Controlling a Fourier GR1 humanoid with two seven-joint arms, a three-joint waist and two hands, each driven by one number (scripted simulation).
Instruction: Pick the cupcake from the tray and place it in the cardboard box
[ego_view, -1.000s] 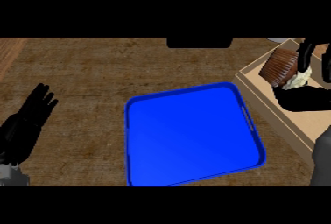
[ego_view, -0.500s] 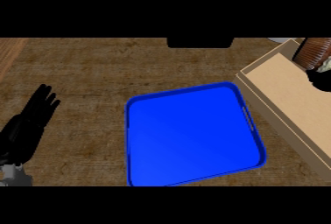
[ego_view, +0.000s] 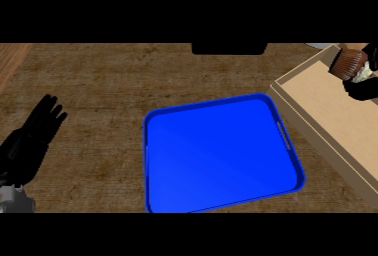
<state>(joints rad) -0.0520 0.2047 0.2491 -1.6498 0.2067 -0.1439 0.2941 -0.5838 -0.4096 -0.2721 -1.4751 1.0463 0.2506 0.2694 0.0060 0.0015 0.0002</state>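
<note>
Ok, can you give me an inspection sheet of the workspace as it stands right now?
Surface: brown textured counter top.
Job's things: blue rectangular plastic tray holds nothing; brown-wrapped cupcake is at the far end of the tan cardboard box.
Clutter: dark block at the counter's far edge.
Hands: left hand open, resting at the view's left; right hand curled round the cupcake, mostly cut off by the view's right edge.
Cables: nothing seen.
Surroundings: wooden strip at the far left corner.
</note>
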